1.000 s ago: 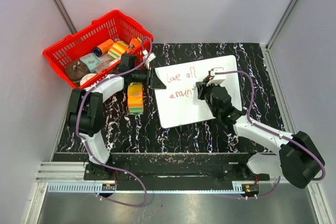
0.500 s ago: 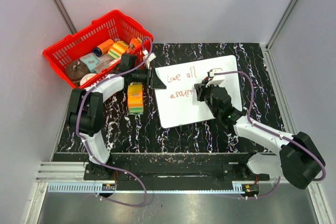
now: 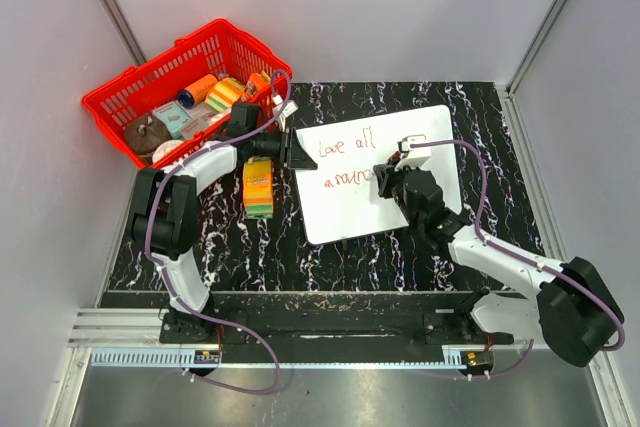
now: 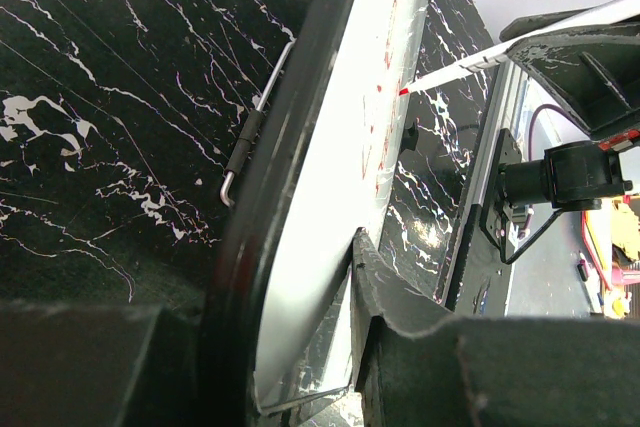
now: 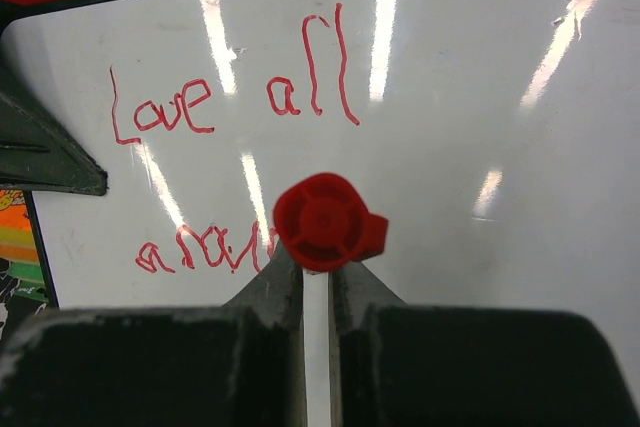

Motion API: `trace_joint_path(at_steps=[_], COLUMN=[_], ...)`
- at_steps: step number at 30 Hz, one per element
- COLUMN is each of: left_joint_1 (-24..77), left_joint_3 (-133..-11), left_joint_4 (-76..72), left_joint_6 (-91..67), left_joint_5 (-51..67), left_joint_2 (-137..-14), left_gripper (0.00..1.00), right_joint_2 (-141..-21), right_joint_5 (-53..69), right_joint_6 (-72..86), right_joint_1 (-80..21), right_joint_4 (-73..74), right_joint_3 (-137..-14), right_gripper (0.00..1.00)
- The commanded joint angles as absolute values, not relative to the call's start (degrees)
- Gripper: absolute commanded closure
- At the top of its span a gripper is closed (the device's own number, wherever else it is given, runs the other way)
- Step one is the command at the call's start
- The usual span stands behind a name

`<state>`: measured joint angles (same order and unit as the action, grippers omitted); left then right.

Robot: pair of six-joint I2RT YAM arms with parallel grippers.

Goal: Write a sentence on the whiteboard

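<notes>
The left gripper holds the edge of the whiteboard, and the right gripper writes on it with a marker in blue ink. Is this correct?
Not quite: the ink is red, not blue. The right wrist view shows the sentence in red strokes, and the marker in the right gripper has a red cap. The rest is correct: the left gripper clamps the edge of the whiteboard.

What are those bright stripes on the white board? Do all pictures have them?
Right wrist view: the stripes are glare, lights mirrored in the whiteboard, crossing the sentence. Left wrist view: the board shines at a grazing angle. Top view: even light, no glare.
</notes>
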<state>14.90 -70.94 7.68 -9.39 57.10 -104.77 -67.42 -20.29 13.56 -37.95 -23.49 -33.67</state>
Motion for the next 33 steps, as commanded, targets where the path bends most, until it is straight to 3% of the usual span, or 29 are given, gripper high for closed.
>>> trace_joint_path(at_steps=[1, 18, 33], left_joint_1=[16.08, 16.35, 16.44], left_joint_3=[-70.75, -71.02, -70.93], left_joint_4=[4.83, 5.10, 5.10], left_joint_6=[8.79, 9.05, 9.05], left_joint_5=[36.04, 35.51, 35.42], left_joint_2=[-107.67, -107.75, -107.75], left_gripper=[1.00, 1.00, 1.00], right_joint_2=[-67.41, -65.04, -70.14], right_joint_5=[-23.90, -25.05, -26.11], right_joint_6=[13.01, 11.43, 9.58], right_joint_1=[-37.62, -37.53, -36.39], right_joint_4=[-22.68, -25.93, -27.07], right_joint_3=[-35.50, -38.14, -42.10], right_gripper=[1.00, 1.00, 1.00])
